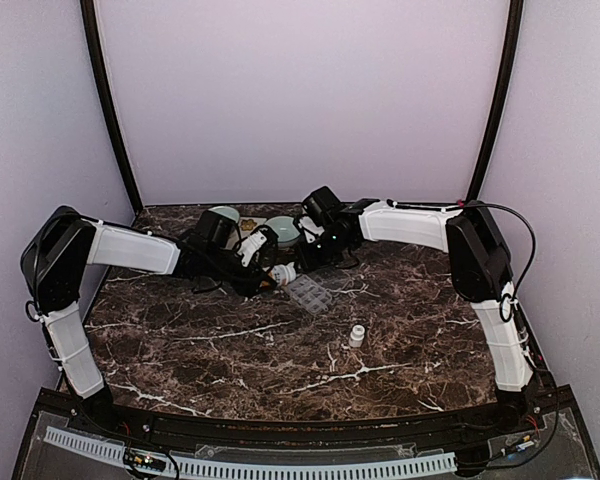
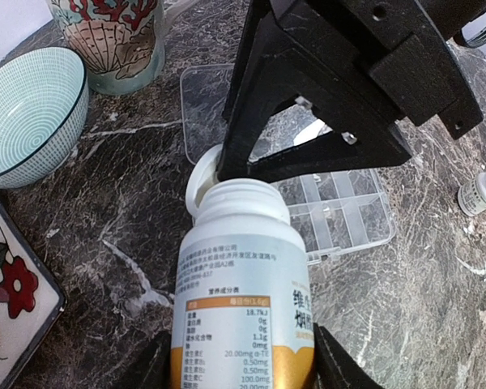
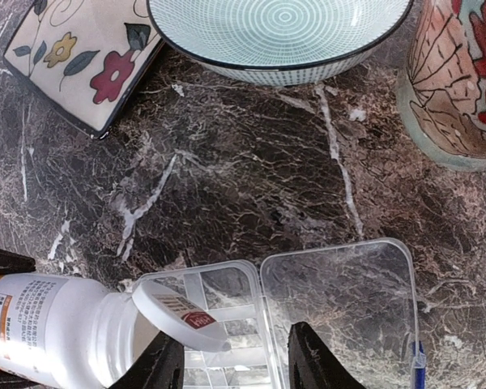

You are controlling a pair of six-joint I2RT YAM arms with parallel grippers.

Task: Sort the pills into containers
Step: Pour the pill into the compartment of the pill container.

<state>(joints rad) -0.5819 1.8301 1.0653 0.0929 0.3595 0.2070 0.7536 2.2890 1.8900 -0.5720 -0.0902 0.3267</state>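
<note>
Organiser [image 3: 227, 320] position: flat on the counter [image 3: 251, 178], with its clear lid [image 3: 340, 300] swung fully open and lying level beside the compartment half. On my overhead view it sits mid-counter, just in front of the point where the two arms meet.

Left fingers [image 2: 243, 344]: clamped on the lower body of a white labelled bottle [image 2: 243, 275], one finger on each side. I read the bottle as tipped well over, its open mouth at the edge of the compartment half.

Cap [image 3: 178, 312]: white, tilted, resting against the rim of the bottle's mouth. I cannot tell whether it is joined to the bottle.

Right fingers [image 3: 235, 336]: apart, poised over the compartments, which show through the gap between them. The cap lies close against one finger and does not reach the other. I cannot confirm contact.

Other items: a pale green ringed bowl [image 3: 283, 32], a patterned mug [image 3: 458, 81] and a flowered dish [image 3: 81, 57] stand beyond the organiser, all apart from it. A small white vial [image 1: 356, 336] stands alone nearer the arm bases.
</note>
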